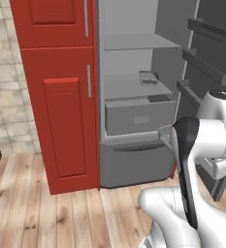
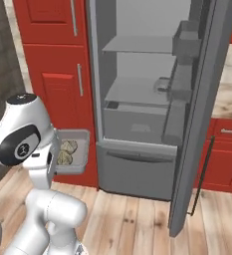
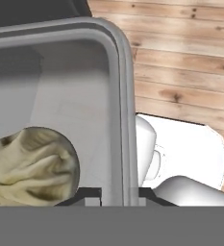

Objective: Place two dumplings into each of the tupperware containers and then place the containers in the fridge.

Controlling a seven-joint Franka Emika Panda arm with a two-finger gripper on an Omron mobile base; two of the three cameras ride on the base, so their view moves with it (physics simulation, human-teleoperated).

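Observation:
My gripper [image 3: 119,194] is shut on the side rim of a grey tupperware container [image 2: 76,149], held in the air in front of the red cabinet, left of the open fridge [image 2: 137,94]. Two tan dumplings [image 2: 66,152] lie in it; the hand view shows one dumpling [image 3: 31,166] against the container's wall [image 3: 118,96]. In the left base view a corner of the held container [image 1: 165,135] sticks out from behind my arm. A second grey container [image 1: 148,78] sits on the fridge's middle shelf, also visible in the right base view [image 2: 162,85].
The fridge door [image 2: 199,99] stands open on the right, its shelves facing in. Red cabinets [image 1: 61,97] flank the fridge on the left. A closed grey drawer [image 1: 136,116] lies under the shelf, with the freezer drawer [image 2: 135,169] below. Wooden floor [image 1: 46,213] spreads in front.

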